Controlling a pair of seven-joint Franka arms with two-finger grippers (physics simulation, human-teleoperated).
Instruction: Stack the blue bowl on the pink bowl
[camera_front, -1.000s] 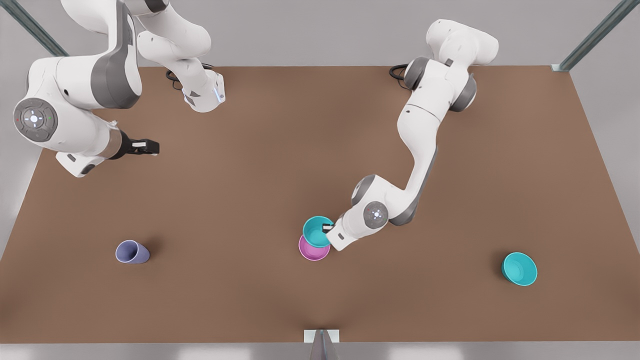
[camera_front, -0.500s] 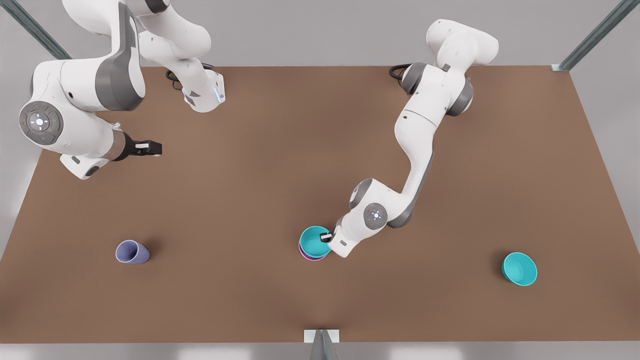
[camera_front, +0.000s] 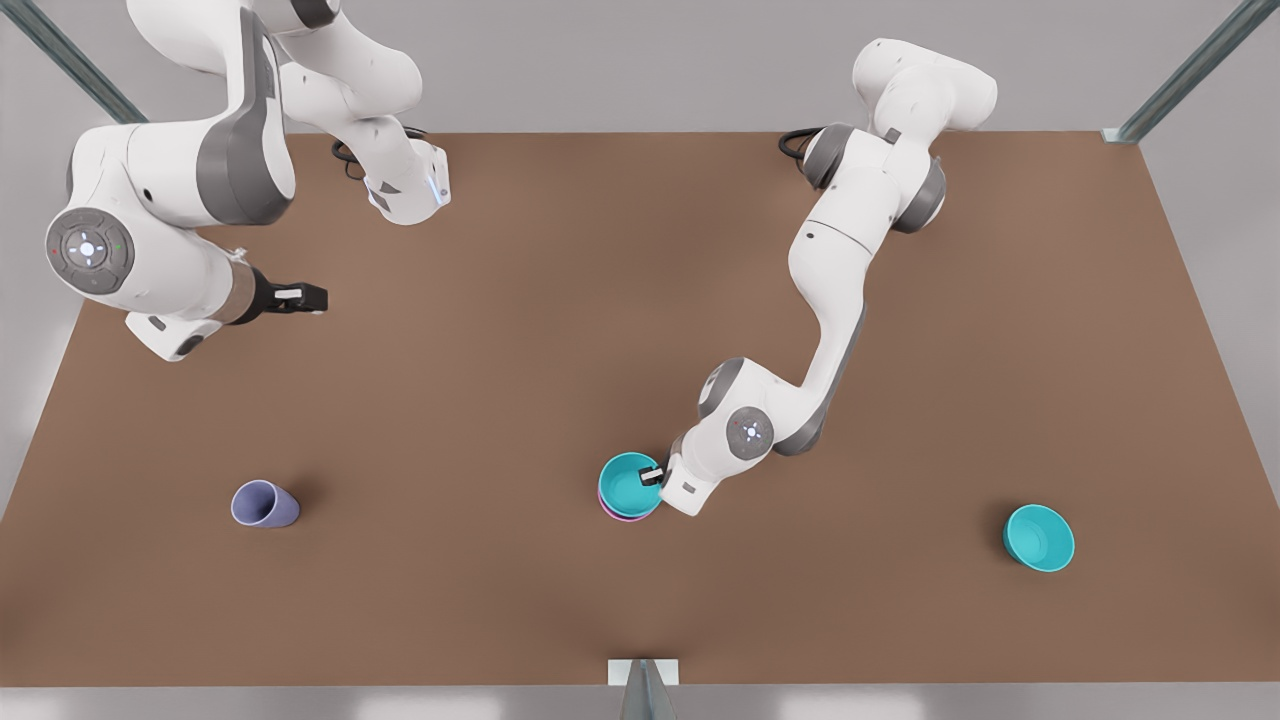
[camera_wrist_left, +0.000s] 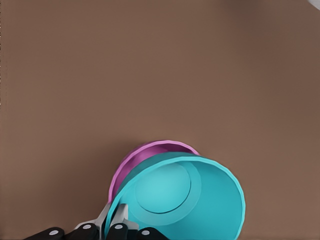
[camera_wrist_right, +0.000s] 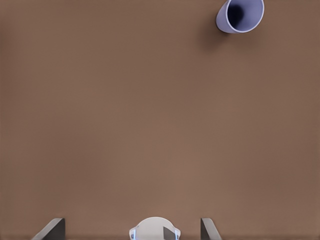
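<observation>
The blue bowl (camera_front: 628, 480) sits over the pink bowl (camera_front: 626, 518), near the table's front middle. Only a thin pink crescent shows beneath it. In the left wrist view the blue bowl (camera_wrist_left: 185, 200) is tilted and covers most of the pink bowl (camera_wrist_left: 145, 156). My left gripper (camera_front: 655, 474), on the arm at the front view's right, is shut on the blue bowl's rim (camera_wrist_left: 116, 220). I cannot tell whether the blue bowl rests fully inside the pink one. My right gripper (camera_front: 303, 297) waits open at the front view's far left, above bare table (camera_wrist_right: 131, 224).
A lavender cup (camera_front: 263, 503) stands upright at the front view's left, seen too in the right wrist view (camera_wrist_right: 240, 15). A darker teal bowl (camera_front: 1038, 538) stands at the front right. The brown table (camera_front: 520, 330) lies bare between them.
The left gripper carried the blue bowl toward the table's front and down, from partly overlapping the pink bowl to covering nearly all of it. The right arm shifted slightly.
</observation>
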